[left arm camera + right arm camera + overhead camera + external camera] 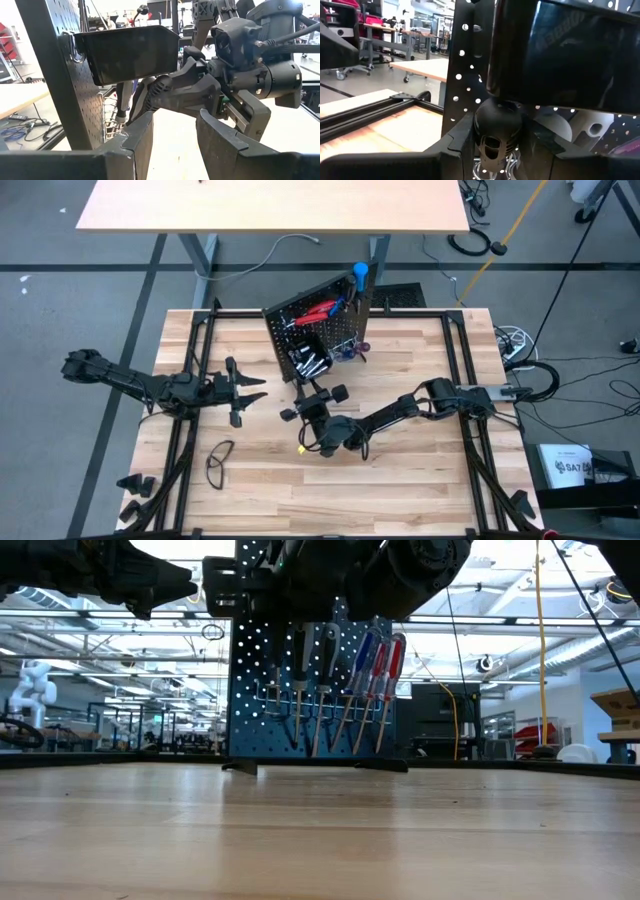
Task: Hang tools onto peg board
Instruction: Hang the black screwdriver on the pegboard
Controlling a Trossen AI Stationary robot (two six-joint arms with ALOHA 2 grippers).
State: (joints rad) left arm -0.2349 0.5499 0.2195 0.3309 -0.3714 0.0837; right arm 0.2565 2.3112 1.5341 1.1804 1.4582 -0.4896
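Observation:
The black peg board (322, 330) stands upright on the table's far middle, with red pliers (320, 310) and a small black bin (130, 50) on it. Blue- and red-handled screwdrivers (378, 660) hang from its rack, tips down. My right gripper (312, 388) is at the board's near face, just under the bin (560, 50), and is shut on a black-handled screwdriver (497, 131). My left gripper (255, 388) stands open to the left of the board and holds nothing (172, 140). My right gripper pinches the screwdriver's ribbed black handle (159, 95) between its two fingers. The fingers come level from the table's near side toward the board. The handle's butt end (496, 142) faces back between the fingers. The tool is clear of the table; its shaft is hidden.
A black loop like a pair of glasses (220, 460) lies on the near left of the table. A small yellow bit (301, 448) is on my right arm's wrist. Black frame rails (195, 380) run along both sides. A second table (270, 205) stands beyond.

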